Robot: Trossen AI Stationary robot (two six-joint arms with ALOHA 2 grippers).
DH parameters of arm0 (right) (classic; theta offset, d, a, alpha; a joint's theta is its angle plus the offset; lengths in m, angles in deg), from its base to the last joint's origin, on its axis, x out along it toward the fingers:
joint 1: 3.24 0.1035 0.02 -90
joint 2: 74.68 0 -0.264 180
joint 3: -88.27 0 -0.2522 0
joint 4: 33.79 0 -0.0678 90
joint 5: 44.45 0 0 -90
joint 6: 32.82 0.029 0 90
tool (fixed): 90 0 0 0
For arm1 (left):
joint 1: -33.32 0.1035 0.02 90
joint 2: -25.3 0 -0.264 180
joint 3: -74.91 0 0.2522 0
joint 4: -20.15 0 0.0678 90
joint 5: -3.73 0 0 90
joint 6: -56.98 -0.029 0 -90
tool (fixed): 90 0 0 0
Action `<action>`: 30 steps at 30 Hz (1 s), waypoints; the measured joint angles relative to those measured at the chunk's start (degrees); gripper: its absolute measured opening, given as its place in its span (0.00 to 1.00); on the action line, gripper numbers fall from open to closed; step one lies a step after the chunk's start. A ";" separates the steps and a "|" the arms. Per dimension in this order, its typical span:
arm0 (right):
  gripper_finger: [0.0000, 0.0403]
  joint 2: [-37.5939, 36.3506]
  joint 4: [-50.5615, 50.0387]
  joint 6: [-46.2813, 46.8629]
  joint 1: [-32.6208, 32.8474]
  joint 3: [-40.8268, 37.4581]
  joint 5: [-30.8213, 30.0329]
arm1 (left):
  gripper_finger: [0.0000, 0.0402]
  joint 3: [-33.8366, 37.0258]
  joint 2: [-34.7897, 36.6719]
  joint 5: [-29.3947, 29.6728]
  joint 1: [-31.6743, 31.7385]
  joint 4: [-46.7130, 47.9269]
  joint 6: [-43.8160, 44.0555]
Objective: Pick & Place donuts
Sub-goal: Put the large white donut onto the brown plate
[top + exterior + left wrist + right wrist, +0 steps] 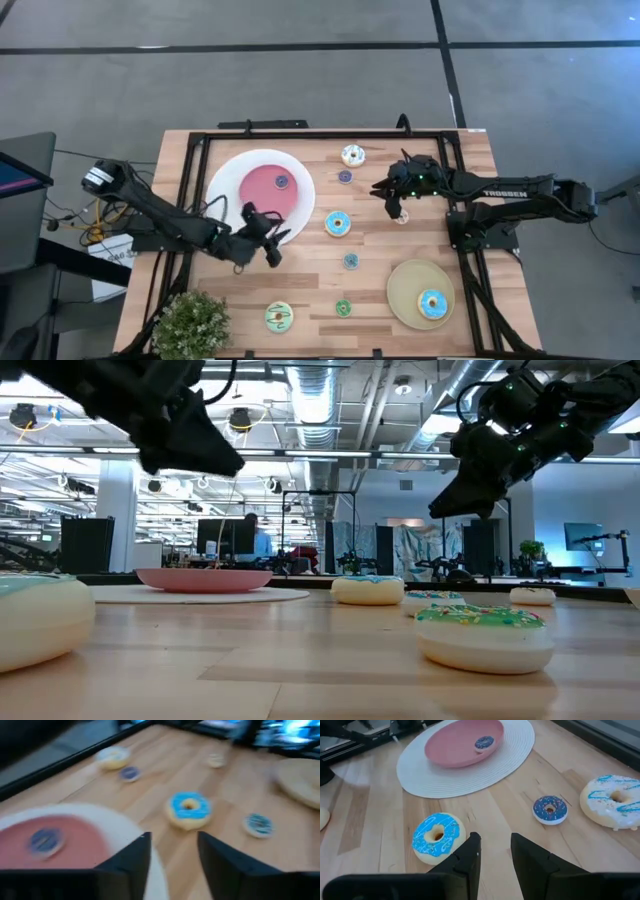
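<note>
**Two empty pincers, donuts spread across the table**

My left pincer (268,240) hangs at the near right rim of the big white plate (225,175). Its fingers are parted and grip nothing. One small purple donut (282,181) lies on the plate's pink centre. The blue-iced donut (338,224) sits on the wood just to the right, and I judge the small purple donut on the far side, by the white-iced one, my right pincer's likeliest next pick. To do that well I should spread wider than its ring, centre over the hole, come straight down and close across the body, not the icing edge. Farther right, my right pincer (397,207) hovers high above the small tan donut (401,216), fingers narrowly apart and holding nothing. That donut is flat and tiny, so I would drop low, almost to the wood, before pinching. The tan plate (405,280) lies nearer, on the right.
</note>
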 joint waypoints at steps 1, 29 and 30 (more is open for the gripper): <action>0.24 0.00 0.05 0.02 0.00 0.00 0.00 | 0.27 1.98 0.14 -2.62 0.85 -6.46 -4.36; 0.35 35.58 -25.20 -0.96 -3.35 43.00 -23.10 | 0.03 16.48 1.29 -35.70 15.84 -36.12 -23.29; 0.38 37.43 -28.08 -0.35 -4.58 45.28 -23.04 | 0.03 16.41 1.80 -36.57 16.06 -36.02 -23.81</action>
